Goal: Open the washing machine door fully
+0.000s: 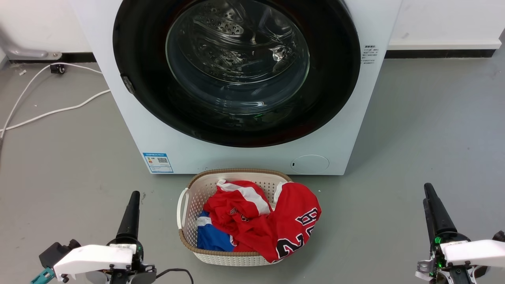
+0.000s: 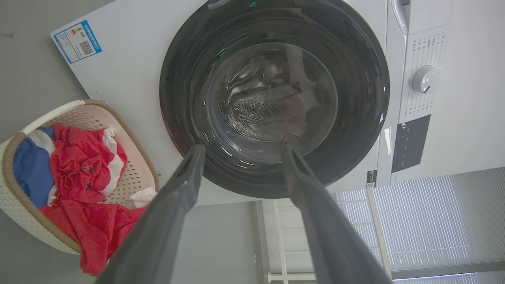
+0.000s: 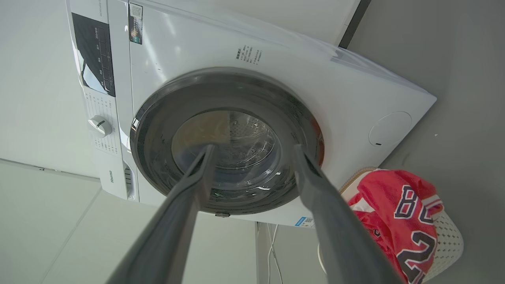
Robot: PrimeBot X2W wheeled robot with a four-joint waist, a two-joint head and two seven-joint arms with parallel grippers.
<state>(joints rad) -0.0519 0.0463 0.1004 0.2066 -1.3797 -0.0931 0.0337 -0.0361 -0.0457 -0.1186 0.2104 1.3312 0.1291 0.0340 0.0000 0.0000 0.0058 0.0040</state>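
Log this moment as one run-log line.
washing machine door: closed | left gripper: open, empty | right gripper: open, empty | laundry basket: before washing machine

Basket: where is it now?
Head view, bottom centre: the basket sits just in front of the washing machine, between the left tool and right tool.

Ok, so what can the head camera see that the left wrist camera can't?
Head camera, not the left wrist one: the white cable lying on the floor to the left of the washing machine, and the round flap low on its front.

Left wrist camera, not the head one: the white dial and the dark panel on the machine's control strip.

Both: the shut, round black washing machine door, the basket with red clothes in it, and the blue label sticker.
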